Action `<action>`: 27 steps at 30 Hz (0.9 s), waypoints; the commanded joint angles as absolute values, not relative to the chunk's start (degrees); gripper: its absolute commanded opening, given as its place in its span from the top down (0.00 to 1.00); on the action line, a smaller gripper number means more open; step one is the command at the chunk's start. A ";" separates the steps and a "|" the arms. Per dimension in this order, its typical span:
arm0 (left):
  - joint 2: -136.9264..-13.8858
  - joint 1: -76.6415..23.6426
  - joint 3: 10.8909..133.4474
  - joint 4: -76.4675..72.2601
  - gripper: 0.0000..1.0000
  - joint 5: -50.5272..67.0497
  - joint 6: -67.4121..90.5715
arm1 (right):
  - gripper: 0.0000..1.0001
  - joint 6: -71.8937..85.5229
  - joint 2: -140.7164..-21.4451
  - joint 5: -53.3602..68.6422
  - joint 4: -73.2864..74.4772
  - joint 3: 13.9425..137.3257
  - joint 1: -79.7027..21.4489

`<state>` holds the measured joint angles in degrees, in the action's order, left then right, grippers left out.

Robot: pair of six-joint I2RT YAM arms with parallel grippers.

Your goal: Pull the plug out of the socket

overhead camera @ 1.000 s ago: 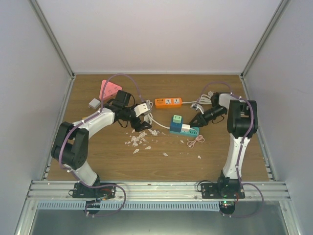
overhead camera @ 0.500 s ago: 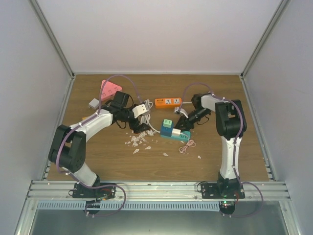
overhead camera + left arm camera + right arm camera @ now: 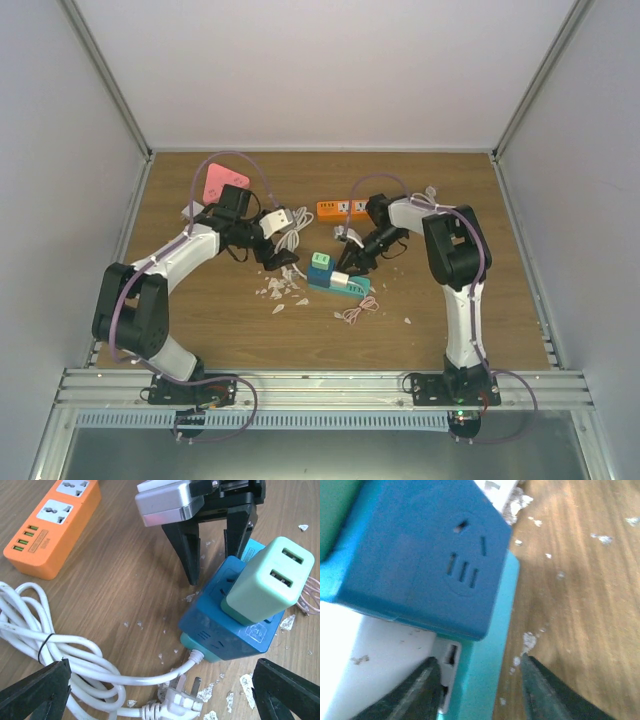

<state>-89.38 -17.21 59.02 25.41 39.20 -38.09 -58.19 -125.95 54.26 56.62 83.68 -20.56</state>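
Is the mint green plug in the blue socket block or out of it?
In. The mint green plug sits seated on the blue socket block, with no prongs showing in the left wrist view.

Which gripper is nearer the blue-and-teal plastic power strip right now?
Right. The right gripper is partly open, close against the far side of the blue-and-teal plastic power strip; the left gripper hangs open short of it, above the coiled white cable.

Near the worktop's middle, a teal socket [image 3: 345, 288] with a mint-green plug [image 3: 320, 263] upright at its left end, right gripper [image 3: 352, 262] close against its far side. Just left of it, left gripper [image 3: 279, 259] between pale chips [image 3: 279, 291] and a coiled white cable [image 3: 296, 232]. Toward the far edge, an orange power strip [image 3: 345, 209].
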 commanded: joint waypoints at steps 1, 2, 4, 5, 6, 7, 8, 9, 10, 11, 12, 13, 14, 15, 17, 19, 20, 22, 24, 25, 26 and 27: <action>-88.56 -15.99 59.73 26.85 0.01 41.24 -40.00 | 0.51 -56.94 -124.78 46.42 49.84 82.51 -18.47; -88.97 -15.82 59.89 27.02 0.01 41.10 -40.47 | 0.46 -56.30 -123.94 46.33 49.61 82.76 -17.53; -89.77 -15.27 60.28 27.09 0.01 41.04 -40.93 | 0.34 -55.35 -122.07 46.57 49.51 83.16 -15.53; -90.10 -15.05 60.60 27.15 0.01 41.18 -40.95 | 0.30 -54.83 -120.44 46.81 49.30 83.10 -14.54; -90.38 -14.82 60.96 27.15 0.01 41.25 -40.91 | 0.27 -54.12 -119.04 46.98 48.88 82.88 -13.77; -90.59 -14.61 61.21 27.01 0.01 41.43 -40.87 | 0.24 -53.42 -117.65 47.16 48.35 82.41 -13.10; -90.72 -14.50 61.41 26.83 0.01 41.49 -40.80 | 0.22 -52.49 -115.90 47.35 47.32 81.34 -12.50; -90.79 -14.33 61.57 26.47 0.01 41.51 -40.46 | 0.19 -51.03 -114.01 47.55 45.32 80.14 -12.07; -90.85 -14.18 61.61 26.01 0.01 41.48 -40.17 | 0.16 -49.96 -112.10 47.95 43.94 78.77 -12.04; -90.96 -14.13 61.67 25.53 0.01 41.44 -39.76 | 0.09 -49.28 -110.02 48.71 42.54 77.09 -12.04; -91.09 -14.04 61.70 25.00 0.01 41.28 -39.28 | 0.02 -48.15 -108.16 49.34 40.88 75.20 -12.05; -91.14 -13.84 61.74 24.44 0.01 41.22 -38.76 | 0.01 -46.78 -106.22 49.85 39.27 73.76 -12.17; -91.21 -13.69 61.70 23.53 0.01 41.04 -38.05 | 0.00 -45.75 -104.62 50.43 37.99 72.24 -12.35; -91.22 -13.46 61.70 22.89 0.01 41.08 -37.41 | 0.00 -44.79 -103.19 51.13 36.87 70.84 -12.60; -91.07 -13.01 61.52 21.63 0.01 41.09 -35.86 | 0.00 -42.51 -100.46 52.62 34.35 68.00 -13.35; -90.90 -12.66 61.52 20.75 0.01 41.28 -34.75 | 0.00 -40.36 -97.79 53.23 31.24 65.19 -14.72; -90.88 -12.57 61.57 20.58 0.01 41.23 -34.31 | 0.00 -39.42 -96.54 53.14 29.80 63.83 -15.50; -90.60 -12.40 61.47 20.36 0.01 41.28 -33.78 | 0.00 -37.40 -94.15 52.22 26.29 61.19 -16.89; -90.16 -12.35 61.23 20.01 0.01 41.45 -33.22 | 0.00 -35.81 -91.95 50.60 22.79 58.82 -18.30; -89.91 -12.39 61.14 19.77 0.01 41.50 -32.84 | 0.00 -35.06 -90.68 48.94 21.05 57.20 -19.18; -89.77 -12.39 61.08 19.63 0.01 41.55 -32.50 | 0.00 -34.65 -89.87 47.80 19.30 56.14 -19.93; -89.74 -12.39 61.08 19.52 0.01 41.66 -32.21 | 0.00 -34.60 -89.41 46.81 18.11 55.23 -20.75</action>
